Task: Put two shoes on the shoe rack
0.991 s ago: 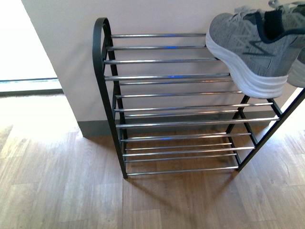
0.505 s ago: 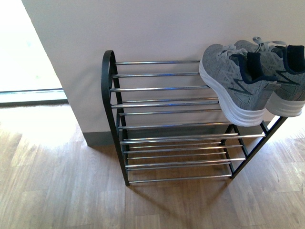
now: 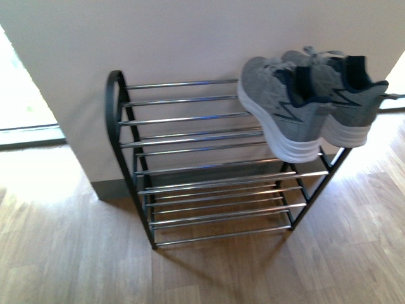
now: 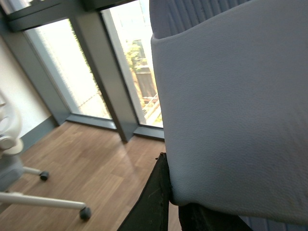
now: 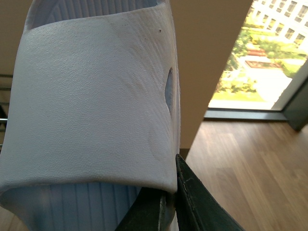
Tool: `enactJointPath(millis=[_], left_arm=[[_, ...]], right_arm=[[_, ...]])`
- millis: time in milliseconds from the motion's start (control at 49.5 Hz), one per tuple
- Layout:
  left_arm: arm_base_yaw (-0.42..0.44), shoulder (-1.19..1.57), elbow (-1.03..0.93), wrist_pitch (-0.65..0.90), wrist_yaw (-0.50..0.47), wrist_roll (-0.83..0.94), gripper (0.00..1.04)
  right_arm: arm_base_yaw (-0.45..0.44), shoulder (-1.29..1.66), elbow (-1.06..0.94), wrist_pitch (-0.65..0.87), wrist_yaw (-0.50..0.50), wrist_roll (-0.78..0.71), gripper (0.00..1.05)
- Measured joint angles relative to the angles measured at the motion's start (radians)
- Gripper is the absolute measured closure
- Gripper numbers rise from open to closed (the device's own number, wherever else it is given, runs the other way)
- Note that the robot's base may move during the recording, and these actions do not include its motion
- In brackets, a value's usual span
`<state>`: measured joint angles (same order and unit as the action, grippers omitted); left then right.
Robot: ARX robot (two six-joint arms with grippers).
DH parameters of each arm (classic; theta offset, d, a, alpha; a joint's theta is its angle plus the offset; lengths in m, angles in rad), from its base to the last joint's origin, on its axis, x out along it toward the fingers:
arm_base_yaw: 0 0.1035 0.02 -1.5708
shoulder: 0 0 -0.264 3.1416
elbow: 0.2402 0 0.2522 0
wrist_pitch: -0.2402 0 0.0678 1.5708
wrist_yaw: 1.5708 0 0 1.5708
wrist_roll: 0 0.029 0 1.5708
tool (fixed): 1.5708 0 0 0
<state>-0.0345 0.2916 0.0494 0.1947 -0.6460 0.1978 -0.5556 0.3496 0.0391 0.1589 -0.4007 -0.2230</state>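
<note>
Since the earlier frame the black-framed chrome-rod shoe rack (image 3: 202,164) has shifted leftward in the front view, its top tier carrying two grey knit sneakers (image 3: 278,104) at the right end; each wrist view shows a white slipper (image 4: 231,106) (image 5: 91,96), pincer shut on its edge.

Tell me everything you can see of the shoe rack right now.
The shoe rack is a low open frame standing on the wood floor against the pale wall. Its black metal side pieces round over at the top; shiny chrome rods run between them in several tiers. A pair of gray sneakers with white soles sits on the right end of the top tier, overhanging the front. The other tiers hold nothing.
</note>
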Motion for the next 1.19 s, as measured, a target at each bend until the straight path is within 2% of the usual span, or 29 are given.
enactJointPath(millis=[121,667,1193], left_arm=[[-0.004,0.002,0.000,0.000,0.022,0.000,1.02],[0.002,0.000,0.000,0.000,-0.008,0.000,1.02],[0.000,0.001,0.000,0.000,0.011,0.000,1.02]], right_arm=[[-0.002,0.000,0.000,0.000,0.016,0.001,1.03],[0.002,0.000,0.000,0.000,-0.008,0.000,1.03],[0.001,0.000,0.000,0.000,0.008,0.001,1.03]])
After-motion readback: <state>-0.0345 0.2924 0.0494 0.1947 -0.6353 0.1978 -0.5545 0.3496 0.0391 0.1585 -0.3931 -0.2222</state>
